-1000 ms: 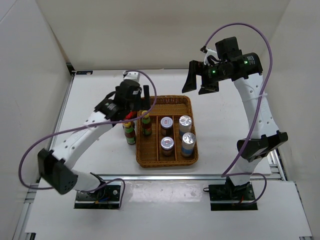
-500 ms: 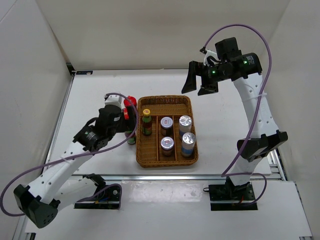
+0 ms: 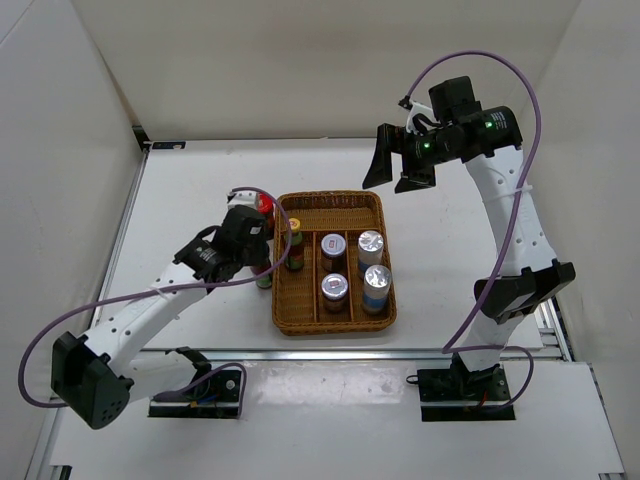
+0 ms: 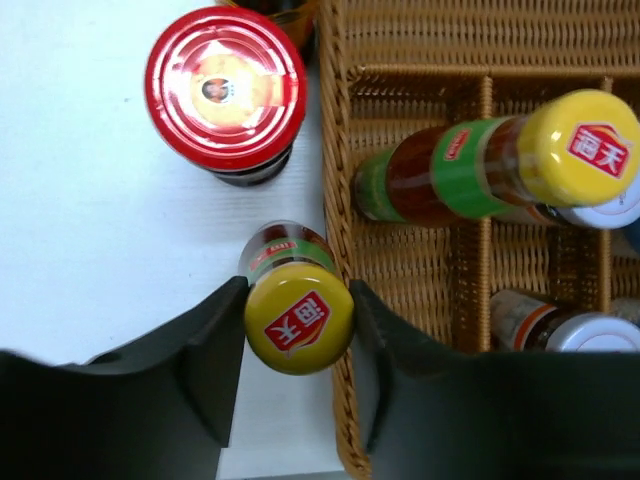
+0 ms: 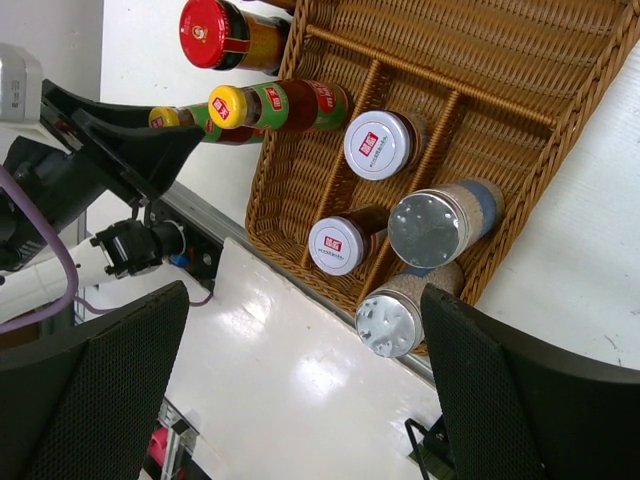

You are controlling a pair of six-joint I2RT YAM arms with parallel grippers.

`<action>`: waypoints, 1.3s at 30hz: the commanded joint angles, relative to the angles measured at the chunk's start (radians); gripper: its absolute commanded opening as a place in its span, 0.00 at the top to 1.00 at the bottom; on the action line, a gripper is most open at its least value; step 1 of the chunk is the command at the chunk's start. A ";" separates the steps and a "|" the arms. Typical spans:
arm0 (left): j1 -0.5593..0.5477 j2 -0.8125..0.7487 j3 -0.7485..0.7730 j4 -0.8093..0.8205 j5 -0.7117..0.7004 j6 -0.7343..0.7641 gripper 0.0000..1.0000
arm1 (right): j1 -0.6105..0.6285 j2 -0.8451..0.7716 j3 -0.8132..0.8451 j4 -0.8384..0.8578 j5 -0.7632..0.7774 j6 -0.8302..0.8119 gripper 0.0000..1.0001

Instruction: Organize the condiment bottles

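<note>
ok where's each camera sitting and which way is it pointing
Top external: above and behind, looking down at the wicker tray; left arm, right arm show.
Left wrist: straight down on the yellow-capped bottle beside the tray, left pincer closing on it.
Right wrist: high, angled down over the tray; open right pincer frames it.
Shared: all three show the tray; both wrist views show the red-lidded jar.

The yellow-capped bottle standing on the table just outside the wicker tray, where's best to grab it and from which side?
Take it at the neck under the yellow cap, coming straight down. The bottle stands upright and slim, close beside the tray wall with a red-lidded jar nearby, so a side approach looks cramped.
</note>
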 commanded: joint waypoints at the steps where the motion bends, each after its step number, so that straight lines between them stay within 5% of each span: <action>1: -0.003 -0.040 -0.002 0.017 -0.018 0.004 0.56 | -0.003 -0.010 -0.005 -0.216 -0.024 -0.010 0.00; 4: -0.003 -0.071 0.042 0.005 -0.018 0.035 0.78 | -0.003 -0.010 -0.005 -0.216 -0.024 -0.010 0.00; 7: -0.003 -0.104 0.111 -0.028 -0.046 0.044 0.88 | -0.003 -0.010 -0.005 -0.216 -0.024 -0.010 0.00; 17: -0.003 -0.161 0.323 -0.093 0.017 0.153 0.88 | -0.003 0.008 0.004 -0.216 -0.043 -0.010 0.00; 39: -0.115 -0.106 0.131 -0.062 0.120 -0.036 0.88 | -0.003 0.008 -0.024 -0.216 -0.053 -0.010 0.00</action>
